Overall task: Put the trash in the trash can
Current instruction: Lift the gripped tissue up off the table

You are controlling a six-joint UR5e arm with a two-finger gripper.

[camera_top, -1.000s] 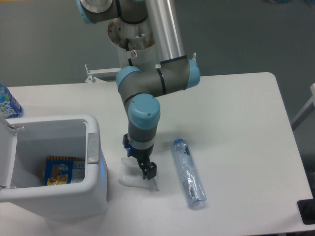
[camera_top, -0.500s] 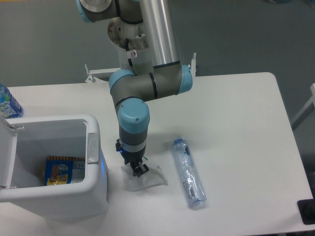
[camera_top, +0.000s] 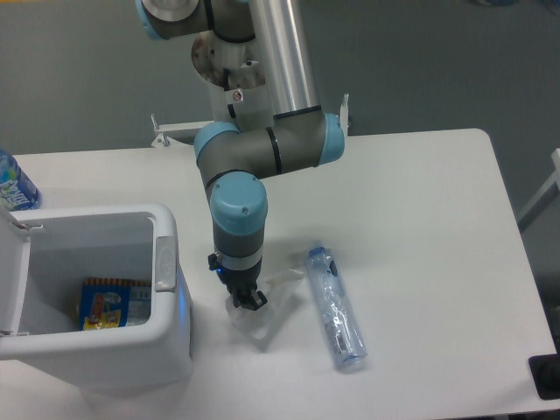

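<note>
My gripper (camera_top: 248,302) points down just right of the trash can (camera_top: 166,262), shut on the white plastic wrapper (camera_top: 273,311). The wrapper hangs crumpled and tilted from the fingers, its lower corner close to the table. The long clear bottle (camera_top: 335,306) with its bluish cap lies on the table to the right of the wrapper, apart from the gripper. The boxy white trash can stands at the front left with its lid flipped open.
A yellow-and-blue printed packet (camera_top: 105,304) lies inside the bin. A bottle with a bright blue label (camera_top: 13,182) stands at the far left edge. A metal bracket (camera_top: 166,133) sits at the table's back edge behind the arm.
The gripper barely moved, staying near the bin. The wrapper went from lying flat on the table to hanging bunched up from the fingers. The bottle has not moved.
</note>
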